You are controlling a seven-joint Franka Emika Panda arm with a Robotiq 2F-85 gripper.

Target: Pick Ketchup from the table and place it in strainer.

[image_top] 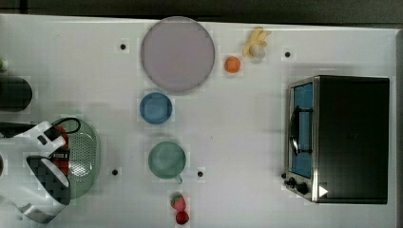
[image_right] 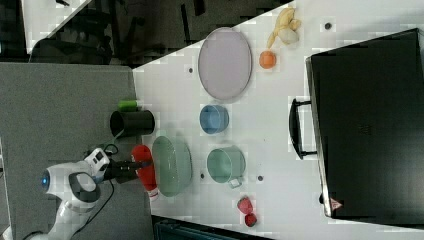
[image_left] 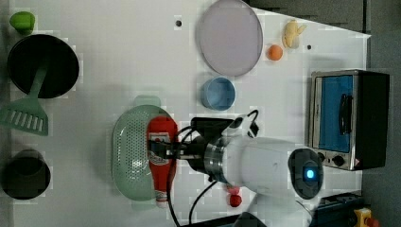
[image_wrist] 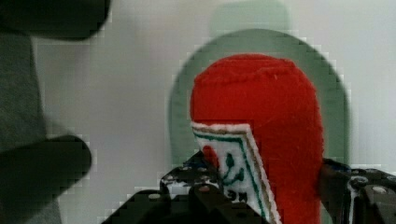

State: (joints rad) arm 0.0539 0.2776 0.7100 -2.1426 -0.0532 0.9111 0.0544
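Tool (image_left: 163, 147) clamped across the middle of the Ketchup (image_left: 161, 156), fingers on either side of the label, as seen in the wrist view and the left view. Ketchup held lengthwise above the strainer (image_left: 130, 156), over the strainer's middle; whether it touched the mesh could not be told. White cap end pointed toward the counter (image_top: 247, 133) edge at the left view's bottom.

Strainer sat near the counter edge at the top view's left. Beside it, toward the counter's middle: green mug (image_top: 167, 160), handle toward the edge at the top view's bottom. Two strawberries (image_top: 179, 209) close to that same edge, just past the mug. Blue bowl (image_top: 156, 108) just beyond the mug, apart from it. Large pale lilac plate (image_top: 177, 53) beyond the bowl, near the edge at the top view's top. Orange (image_top: 232, 64) and banana (image_top: 256, 42) beside the plate along that far edge.

Toaster oven (image_top: 349, 137) toward the counter edge at the top view's right, well apart from the strainer.

In the left view, past the strainer: black pan (image_left: 42, 66) with a green spatula (image_left: 26, 116), a small green item (image_left: 22, 21), a dark cup (image_left: 26, 175).

Counter white, with small dark dots. Grey floor and dark furniture beyond it in the right view.
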